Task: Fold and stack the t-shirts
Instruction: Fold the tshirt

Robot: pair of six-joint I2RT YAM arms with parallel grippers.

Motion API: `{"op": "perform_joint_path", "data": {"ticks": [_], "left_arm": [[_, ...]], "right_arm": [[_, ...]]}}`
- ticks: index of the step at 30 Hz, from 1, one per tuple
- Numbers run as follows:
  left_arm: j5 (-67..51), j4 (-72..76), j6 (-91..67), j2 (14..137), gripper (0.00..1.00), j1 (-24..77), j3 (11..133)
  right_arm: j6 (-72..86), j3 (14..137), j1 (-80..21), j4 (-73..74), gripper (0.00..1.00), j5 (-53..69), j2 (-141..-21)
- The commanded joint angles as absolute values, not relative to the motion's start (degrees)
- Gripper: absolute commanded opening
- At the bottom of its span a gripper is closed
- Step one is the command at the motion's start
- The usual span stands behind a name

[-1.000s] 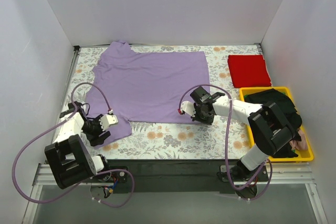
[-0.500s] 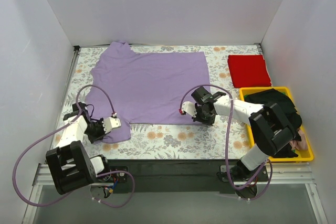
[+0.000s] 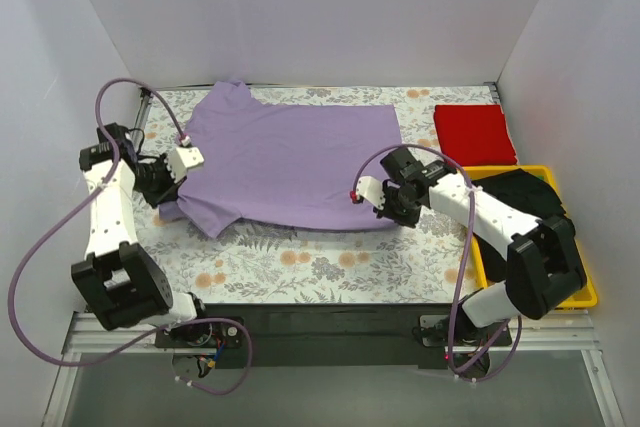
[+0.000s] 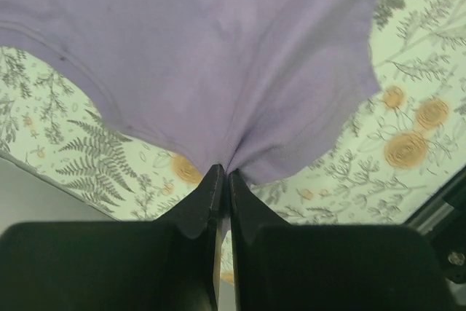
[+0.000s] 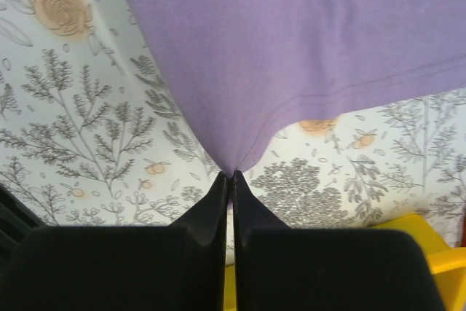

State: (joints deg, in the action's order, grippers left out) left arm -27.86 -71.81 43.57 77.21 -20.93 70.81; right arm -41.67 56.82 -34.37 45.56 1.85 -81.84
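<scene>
Left gripper [image 4: 222, 172] has swung far forward, pinching lavender t-shirt [image 3: 290, 152].

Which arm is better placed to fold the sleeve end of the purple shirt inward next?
Left, probably. The left gripper is shut on the lavender t-shirt at its sleeve end, with cloth bunched at its tips. The right gripper pinches the near hem corner at the opposite end.

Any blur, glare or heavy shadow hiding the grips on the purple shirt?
Top external: even soft light, no glare, lavender t-shirt sharp. Left wrist: left pincer a near-black silhouette, pinched cloth readable. Right wrist: right pincer equally dark, hem stitching crisp.
</scene>
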Motion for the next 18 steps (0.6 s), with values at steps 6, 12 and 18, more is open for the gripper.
{"op": "perform_joint_path", "data": {"ticks": [6,12,18], "left_arm": [[-29.63,-66.81,32.62,90.25,0.0,-16.27,82.52],[-26.11,-61.18,29.53,97.54,0.0,-11.6,86.74],[-23.56,-59.16,29.18,103.79,0.0,-9.49,93.33]], "right_arm": [[-48.51,69.59,-28.4,49.22,0.01,3.16,-90.69],[-50.89,75.66,-25.76,50.62,0.01,3.51,-95.7],[-53.17,79.27,-24.35,51.24,0.01,3.25,-100.36]]}}
